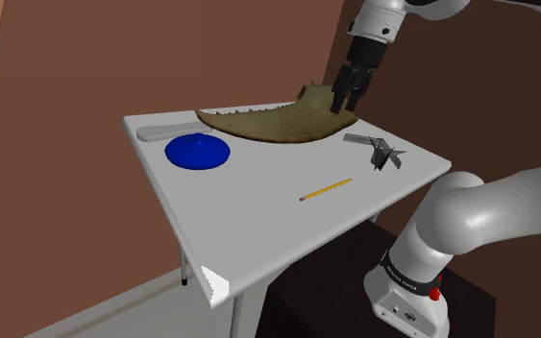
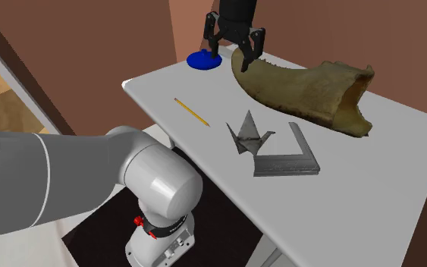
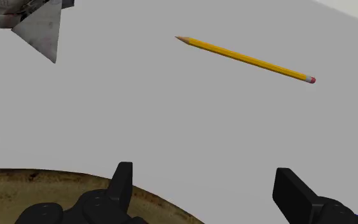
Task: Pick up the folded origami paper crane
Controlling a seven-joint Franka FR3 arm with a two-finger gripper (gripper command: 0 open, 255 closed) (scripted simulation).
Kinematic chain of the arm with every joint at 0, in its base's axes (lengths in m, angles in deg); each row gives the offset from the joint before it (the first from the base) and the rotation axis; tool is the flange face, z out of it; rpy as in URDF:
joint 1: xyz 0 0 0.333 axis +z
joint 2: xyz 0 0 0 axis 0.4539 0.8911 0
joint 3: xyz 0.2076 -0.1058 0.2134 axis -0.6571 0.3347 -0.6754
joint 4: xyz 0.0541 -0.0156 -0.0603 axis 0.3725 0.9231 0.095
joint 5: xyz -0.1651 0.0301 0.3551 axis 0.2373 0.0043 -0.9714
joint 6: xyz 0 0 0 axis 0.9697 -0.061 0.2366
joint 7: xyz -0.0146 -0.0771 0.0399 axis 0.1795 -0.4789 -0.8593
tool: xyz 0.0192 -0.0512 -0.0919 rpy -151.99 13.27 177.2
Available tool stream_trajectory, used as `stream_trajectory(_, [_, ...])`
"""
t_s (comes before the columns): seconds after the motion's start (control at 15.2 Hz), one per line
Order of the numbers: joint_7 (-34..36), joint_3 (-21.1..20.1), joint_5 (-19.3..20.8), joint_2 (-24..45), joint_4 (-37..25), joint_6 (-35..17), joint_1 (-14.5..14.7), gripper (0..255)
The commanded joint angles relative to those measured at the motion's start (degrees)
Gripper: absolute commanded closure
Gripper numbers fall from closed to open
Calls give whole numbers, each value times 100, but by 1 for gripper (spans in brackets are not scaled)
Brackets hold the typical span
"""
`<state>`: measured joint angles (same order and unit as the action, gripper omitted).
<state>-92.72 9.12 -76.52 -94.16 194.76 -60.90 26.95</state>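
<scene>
A plain room in a house: brown walls stand behind the white surface, and a pale floor lies below it.

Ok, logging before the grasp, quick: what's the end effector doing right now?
The end effector: open, holding nothing, over the edge of the brown bone, apart from the paper crane.

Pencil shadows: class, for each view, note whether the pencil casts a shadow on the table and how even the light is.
Shoulder view: the pencil casts no shadow on the table, which is evenly lit but for a bright white patch on its near corner. Second exterior view: no shadow either, though the paper crane shows lighter and darker facets. Wrist view: no shadow under the pencil, no glare.
</scene>
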Motion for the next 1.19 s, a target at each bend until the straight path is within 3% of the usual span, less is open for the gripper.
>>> stream_trajectory(0.0, [0,0,0,0,0,0,0,0])
stream_trajectory(0.92, [-1347,1536,1457,-1790,1703,-31,-999,0])
stream_trajectory(1.12, [-1378,1599,1522,-1854,1888,-155,-1042,0])
